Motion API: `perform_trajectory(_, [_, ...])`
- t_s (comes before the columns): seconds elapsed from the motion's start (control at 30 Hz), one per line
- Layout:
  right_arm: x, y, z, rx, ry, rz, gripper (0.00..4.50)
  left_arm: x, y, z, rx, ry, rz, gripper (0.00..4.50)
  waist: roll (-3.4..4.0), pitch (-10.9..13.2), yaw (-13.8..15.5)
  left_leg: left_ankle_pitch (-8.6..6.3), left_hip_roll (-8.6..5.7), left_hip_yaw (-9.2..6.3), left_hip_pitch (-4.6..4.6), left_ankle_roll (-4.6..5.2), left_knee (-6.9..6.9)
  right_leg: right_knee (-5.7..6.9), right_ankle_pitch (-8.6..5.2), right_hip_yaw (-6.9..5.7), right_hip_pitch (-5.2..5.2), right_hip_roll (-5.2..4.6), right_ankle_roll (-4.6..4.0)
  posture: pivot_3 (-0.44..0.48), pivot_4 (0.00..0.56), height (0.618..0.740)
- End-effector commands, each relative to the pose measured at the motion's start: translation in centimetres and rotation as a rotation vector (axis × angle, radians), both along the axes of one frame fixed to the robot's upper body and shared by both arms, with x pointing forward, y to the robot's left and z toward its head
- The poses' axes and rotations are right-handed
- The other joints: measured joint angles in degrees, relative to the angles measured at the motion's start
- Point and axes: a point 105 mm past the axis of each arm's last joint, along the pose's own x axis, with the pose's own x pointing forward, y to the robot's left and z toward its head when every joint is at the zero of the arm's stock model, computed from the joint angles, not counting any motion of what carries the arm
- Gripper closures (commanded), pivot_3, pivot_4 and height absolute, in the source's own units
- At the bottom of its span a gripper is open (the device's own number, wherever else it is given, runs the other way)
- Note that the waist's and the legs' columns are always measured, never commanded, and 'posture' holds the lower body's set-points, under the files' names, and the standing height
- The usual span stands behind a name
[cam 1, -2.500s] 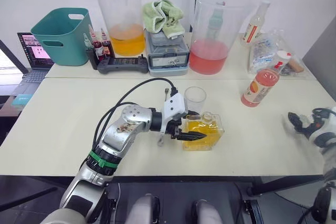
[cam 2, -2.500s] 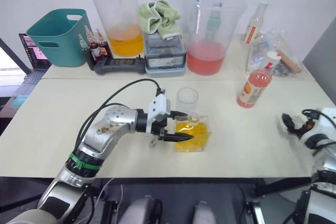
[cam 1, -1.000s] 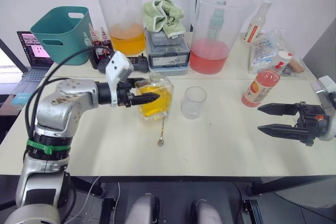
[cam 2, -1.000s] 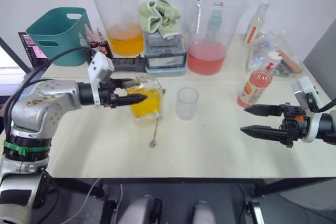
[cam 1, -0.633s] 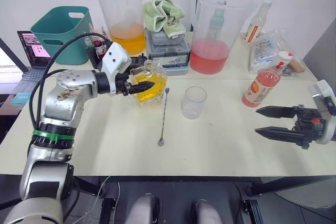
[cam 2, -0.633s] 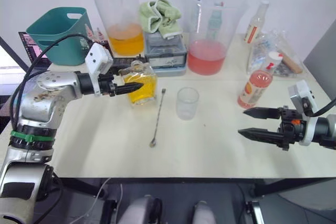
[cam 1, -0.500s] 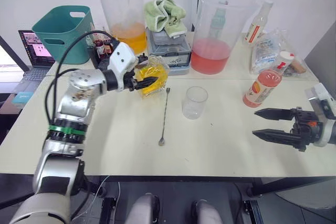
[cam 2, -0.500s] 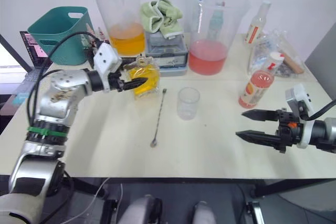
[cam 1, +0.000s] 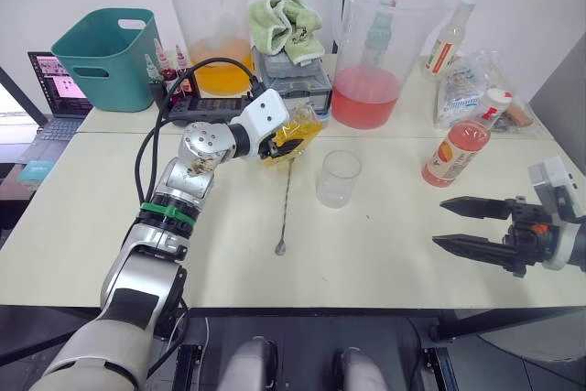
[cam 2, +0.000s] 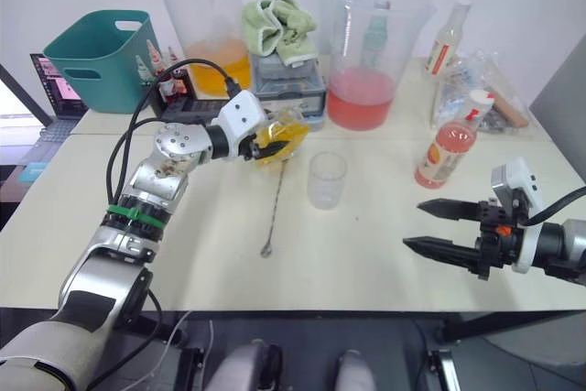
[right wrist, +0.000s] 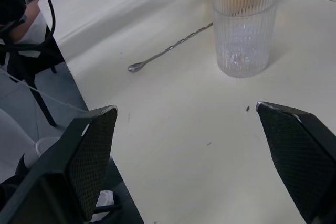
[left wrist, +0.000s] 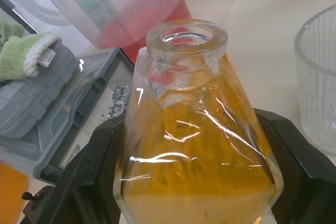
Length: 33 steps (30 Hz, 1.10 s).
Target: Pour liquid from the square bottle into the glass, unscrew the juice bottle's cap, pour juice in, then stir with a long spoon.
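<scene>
The square bottle is held clamped between the fingers of the left gripper, lifted and tilted just above centre of the head views, left of and above the glass. In the left wrist view its mouth is seen open, with no stopper, and its flat sides are gripped low on the body. The bottle is judged heavy, rigid, smooth and breakable; the flat faces offer the surest hold. The glass, empty and ribbed, stands at centre, likely light and easily tipped. The spoon lies flat beside it. The right gripper hangs wide open at lower right, below the juice bottle.
</scene>
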Motion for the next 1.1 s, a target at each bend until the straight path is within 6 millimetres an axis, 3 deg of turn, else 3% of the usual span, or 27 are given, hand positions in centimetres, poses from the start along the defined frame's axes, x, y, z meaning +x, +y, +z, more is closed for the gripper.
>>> perform_trajectory(0.03, [-0.3,0.2,1.0,0.006,-0.05,-0.001,0.0,-0.8,-1.8,5.7,0.001,-0.262,-0.056,1.72,0.0,0.0,0.0,0.0,0.0,0.0,0.0,0.0,0.0,0.0,0.0,0.0,0.0,0.0,0.0,0.0,0.15,0.736])
perform_trajectory(0.53, [0.1,1.5,0.1,0.067,-0.067,-0.029,0.0,-1.5,-3.5,5.8,0.049,-0.455,-0.046,1.72,-0.01,0.0,0.0,0.0,0.0,-0.02,-0.01,0.0,0.0,0.02,0.01,0.0,-0.01,0.0,0.02,0.0,0.15,0.736])
perform_trajectory(1.1, [2.2,2.9,0.1,0.092,-0.225,-0.122,0.0,-1.7,-5.0,4.5,0.216,-0.641,-0.044,1.72,-0.01,0.0,0.0,0.0,-0.03,-0.02,-0.01,0.0,0.01,0.06,0.02,-0.01,-0.01,0.0,0.04,0.0,0.15,0.736])
